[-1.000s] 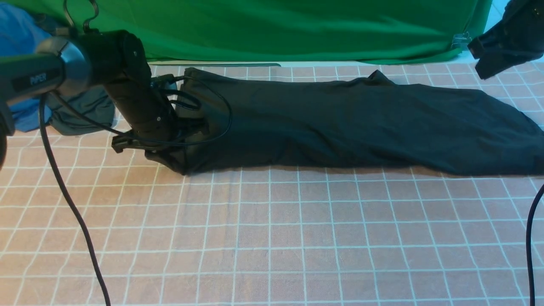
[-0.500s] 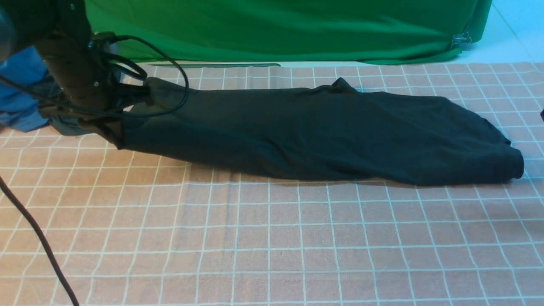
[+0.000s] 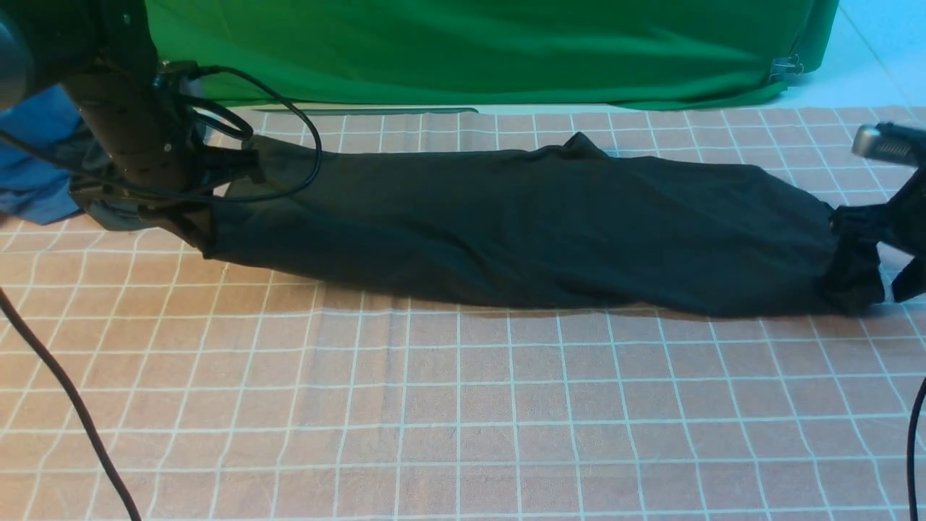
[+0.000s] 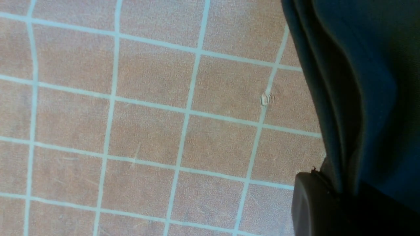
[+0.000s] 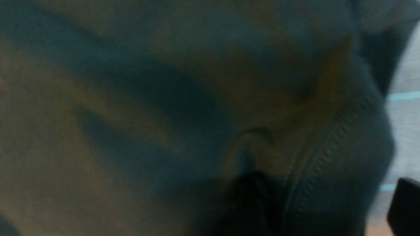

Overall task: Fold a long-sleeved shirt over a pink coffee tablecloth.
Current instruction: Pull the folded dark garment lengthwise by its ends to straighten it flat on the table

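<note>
I see the shirt (image 3: pixel 521 224) lying long on the tablecloth (image 3: pixel 463 420), running 9 to 3 o'clock across the far half; its far edge sits near the tablecloth's 12 o'clock edge, just short of the green backdrop (image 3: pixel 470 51); the wide bare grid toward 6 o'clock is my open room, bar a cable (image 3: pixel 69 394) trailing at 7; a blue garment (image 3: pixel 32 181) crowds 9 to 10 behind my left arm. My left gripper (image 3: pixel 189 217) is clamped on the shirt's 9 o'clock end; my right gripper (image 3: pixel 882 253) stands wide, jaws straddling the hem at 3 without pinching it. Versus half a second ago: the right gripper has come in from 3, and that end now sits bunched up; the shirt body and left arm are unmoved.
</note>
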`<state>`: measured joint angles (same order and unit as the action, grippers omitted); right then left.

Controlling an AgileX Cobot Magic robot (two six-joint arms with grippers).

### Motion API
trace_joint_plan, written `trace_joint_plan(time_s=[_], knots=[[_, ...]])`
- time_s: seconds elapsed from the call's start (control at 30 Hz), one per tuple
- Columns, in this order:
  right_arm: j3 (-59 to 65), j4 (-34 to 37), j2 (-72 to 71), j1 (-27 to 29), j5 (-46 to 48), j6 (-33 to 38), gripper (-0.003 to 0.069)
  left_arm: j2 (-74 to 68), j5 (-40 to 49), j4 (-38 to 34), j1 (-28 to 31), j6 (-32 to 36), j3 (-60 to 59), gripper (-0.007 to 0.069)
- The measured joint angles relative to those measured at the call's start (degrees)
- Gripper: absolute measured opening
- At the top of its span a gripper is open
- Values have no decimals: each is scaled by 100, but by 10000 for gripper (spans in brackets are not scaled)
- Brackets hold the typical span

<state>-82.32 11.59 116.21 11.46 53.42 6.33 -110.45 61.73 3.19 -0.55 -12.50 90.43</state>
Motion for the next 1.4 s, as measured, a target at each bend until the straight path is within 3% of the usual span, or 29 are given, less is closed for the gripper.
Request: trace_joint_plan(time_s=[0.07, 0.17, 0.3, 0.57, 1.03, 1.2, 1.23, 1.3, 1.4], knots=[[0, 32, 48, -27, 61, 230, 418, 0, 7, 7, 0, 0, 0, 47], [0, 15, 47, -32, 186, 479, 136, 17, 70, 149, 0, -44, 0, 47], [-6, -198, 2, 70, 357, 444, 69, 139, 150, 244, 64, -179, 0, 47], [-6, -992, -310, 206, 1503, 9, 69, 683, 407, 16, 282, -271, -767, 47], [1318, -1474, -948, 201, 1670, -351, 73, 1832, 108, -121, 358, -505, -3224, 47], [1362, -1669, -966, 201, 1648, -556, 196, 1832, 55, -118, 364, -617, -3483, 62], [1362, -1821, -970, 201, 1650, -596, 290, 1832, 55, -2, 385, -713, -3484, 92], [1290, -1995, -977, 201, 1650, -709, 394, 1832, 68, 229, 402, -825, -3484, 158], [990, -2143, -988, 179, 1650, -913, 459, 1832, 160, 391, 402, -855, -3484, 283]])
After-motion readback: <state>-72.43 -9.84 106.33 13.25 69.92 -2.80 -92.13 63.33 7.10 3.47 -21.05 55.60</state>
